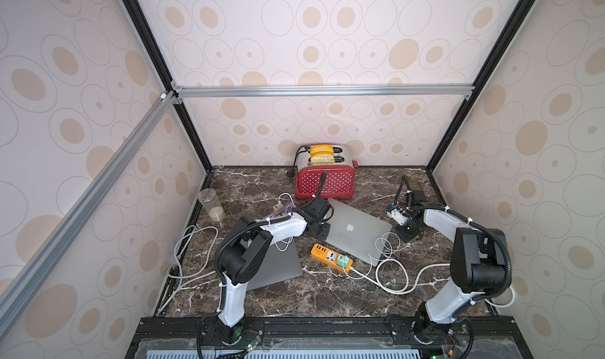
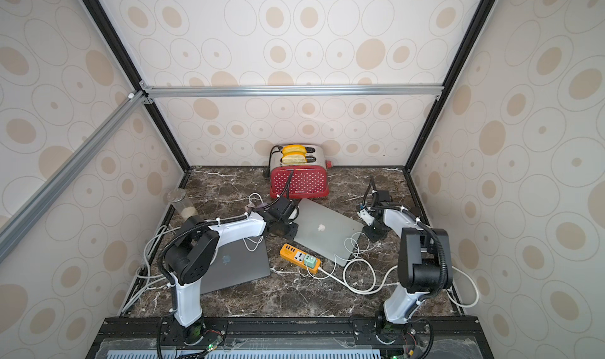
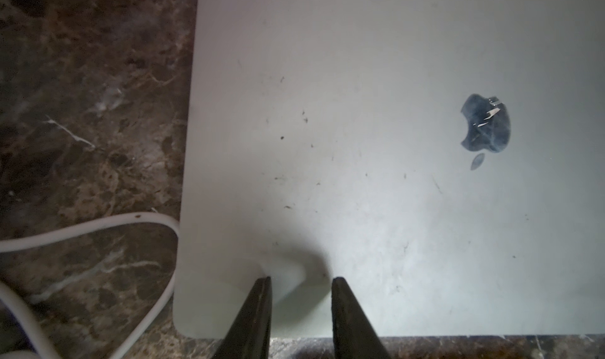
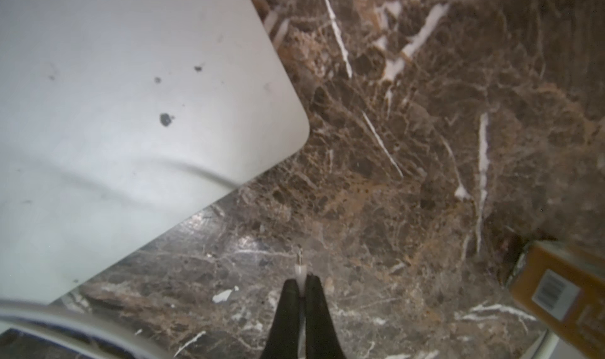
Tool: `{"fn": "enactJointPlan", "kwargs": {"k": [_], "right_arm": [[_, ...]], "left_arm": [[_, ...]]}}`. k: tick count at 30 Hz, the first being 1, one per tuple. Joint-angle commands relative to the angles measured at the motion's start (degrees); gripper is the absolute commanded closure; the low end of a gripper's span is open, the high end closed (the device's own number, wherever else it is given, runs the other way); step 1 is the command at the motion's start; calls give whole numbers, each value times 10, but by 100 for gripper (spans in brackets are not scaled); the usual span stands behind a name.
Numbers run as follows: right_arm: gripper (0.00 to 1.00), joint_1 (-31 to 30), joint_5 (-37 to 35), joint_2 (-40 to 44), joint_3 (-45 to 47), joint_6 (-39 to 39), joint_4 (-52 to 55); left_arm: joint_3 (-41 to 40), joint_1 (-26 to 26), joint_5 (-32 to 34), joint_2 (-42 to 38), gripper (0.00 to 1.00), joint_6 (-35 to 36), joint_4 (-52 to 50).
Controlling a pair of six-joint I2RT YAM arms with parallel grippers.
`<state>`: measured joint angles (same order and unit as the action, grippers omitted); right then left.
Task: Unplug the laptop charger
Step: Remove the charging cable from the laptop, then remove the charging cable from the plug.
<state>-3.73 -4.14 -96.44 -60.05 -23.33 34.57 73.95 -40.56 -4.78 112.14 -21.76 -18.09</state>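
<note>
Presently, we find the task at its closing stage. The right claw [image 4: 302,280] is clamped tight on the charger connector [image 4: 299,269]. The connector's metal tip shows bare beyond the fingertips, over the counter [image 4: 425,144] and apart from the nearest edge of the silver laptop [image 1: 357,228]. We judge the connector to be out of its port, though the port itself shows in no view.

The left claw [image 3: 301,285] is at the lid near one corner, jaws narrow and holding nothing. We cannot tell whether it touches the lid or sits just above it, and we take it to be bracing the machine against sliding.

In both top views the thin white lead [image 1: 381,246] lies in loose loops beside the laptop. It appears to run back to the green adapter [image 1: 343,261], which is plugged into the orange power strip [image 1: 322,252].

Next move, in our judgement: carry the connector clear of the laptop, lower it to bare counter and release it, then lift the left claw off the lid. The lead has slack, so we expect little drag, but the loops could snag the right claw on withdrawal
</note>
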Motion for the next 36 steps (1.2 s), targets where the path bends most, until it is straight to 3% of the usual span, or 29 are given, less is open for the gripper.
{"fn": "enactJointPlan", "kwargs": {"k": [1, 5, 9, 13, 15, 20, 25, 36], "right_arm": [[95, 2, -29, 1, 11, 38, 29], [90, 2, -51, -9, 10, 61, 37], [70, 2, -64, 17, 13, 83, 40], [52, 0, -107, 89, 25, 109, 44], [49, -4, -119, 126, 24, 120, 56], [38, -50, -66, 260, 33, 140, 59], [37, -105, 140, 378, 88, 184, -14], [42, -303, 114, 399, 180, 208, -40]], "left_arm": [[-15, -4, -17, -33, 67, -6, 2], [-45, -4, -21, -93, 66, -10, 23], [-82, -5, -27, -162, 64, -10, 24], [-123, -6, -62, -221, 62, -22, 21], [-141, -9, -84, -241, 61, -30, 22], [-186, -18, -132, -282, 60, -54, 40], [-223, -23, -132, -310, 58, -74, 56], [-297, -43, -139, -282, 59, -95, 150]]}}
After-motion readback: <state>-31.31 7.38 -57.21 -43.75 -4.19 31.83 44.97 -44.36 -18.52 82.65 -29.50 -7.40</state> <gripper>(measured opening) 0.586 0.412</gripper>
